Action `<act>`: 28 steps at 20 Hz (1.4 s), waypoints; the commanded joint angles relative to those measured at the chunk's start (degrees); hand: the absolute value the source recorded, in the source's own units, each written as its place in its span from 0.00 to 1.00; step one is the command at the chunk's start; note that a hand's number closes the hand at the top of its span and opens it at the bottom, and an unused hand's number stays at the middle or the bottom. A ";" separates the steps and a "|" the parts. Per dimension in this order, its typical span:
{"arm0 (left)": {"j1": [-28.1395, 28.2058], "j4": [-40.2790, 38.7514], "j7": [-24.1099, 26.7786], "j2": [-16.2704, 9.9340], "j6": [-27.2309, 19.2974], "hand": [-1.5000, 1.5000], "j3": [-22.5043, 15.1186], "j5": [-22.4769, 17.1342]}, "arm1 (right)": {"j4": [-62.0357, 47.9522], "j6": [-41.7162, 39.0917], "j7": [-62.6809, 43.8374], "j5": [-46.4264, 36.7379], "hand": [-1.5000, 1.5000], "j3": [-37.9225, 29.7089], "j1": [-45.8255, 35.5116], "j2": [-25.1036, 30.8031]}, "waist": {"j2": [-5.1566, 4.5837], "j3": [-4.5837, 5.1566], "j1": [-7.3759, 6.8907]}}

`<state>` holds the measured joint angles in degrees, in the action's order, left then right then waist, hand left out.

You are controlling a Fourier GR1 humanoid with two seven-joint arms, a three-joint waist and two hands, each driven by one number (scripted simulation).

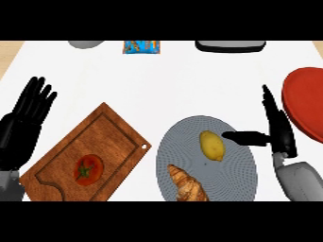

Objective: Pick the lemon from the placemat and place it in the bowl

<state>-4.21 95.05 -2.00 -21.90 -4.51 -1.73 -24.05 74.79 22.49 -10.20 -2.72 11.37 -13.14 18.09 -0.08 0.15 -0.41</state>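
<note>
I see the lemon (212, 145) lying on the grey placemat (185, 142) above a croissant (187, 183), my right hand (279, 130) open and empty beside it, thumb nearly touching; I judge it light, firm, roll-prone, best pinched across its middle.

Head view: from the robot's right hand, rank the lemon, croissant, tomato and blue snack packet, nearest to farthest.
From the right hand:
1. Lemon, on the grey placemat, just off its thumb.
2. Croissant, lower on the placemat.
3. Blue snack packet, far counter edge.
4. Tomato, on the cutting board at left.
</note>
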 commanded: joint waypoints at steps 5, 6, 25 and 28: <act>-2.73 -5.29 3.23 1.48 3.91 0.50 3.56 -2.11 | -3.96 2.55 -7.47 -12.26 0.00 1.64 -11.00 3.21 | 0.03 -0.07 0.16; -1.86 -3.52 2.96 3.58 1.35 0.50 0.34 0.62 | -4.19 0.44 -9.46 -14.09 0.00 3.20 -11.27 5.32 | 0.08 -0.07 0.16; -4.35 -6.68 2.82 2.85 3.79 0.50 3.30 -0.58 | -8.03 -55.09 -57.39 8.26 0.00 10.18 -34.80 3.40 | 0.28 -0.06 0.43; -3.78 -4.68 1.87 4.31 1.98 0.50 2.34 1.43 | -5.05 -53.43 -57.70 8.61 0.00 8.53 -32.56 3.46 | 0.27 -0.11 0.63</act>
<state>-7.73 91.16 -1.01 -19.03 -1.92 1.10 -24.33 66.21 -27.80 -56.45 3.45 21.25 -44.82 23.26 0.12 0.08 -0.45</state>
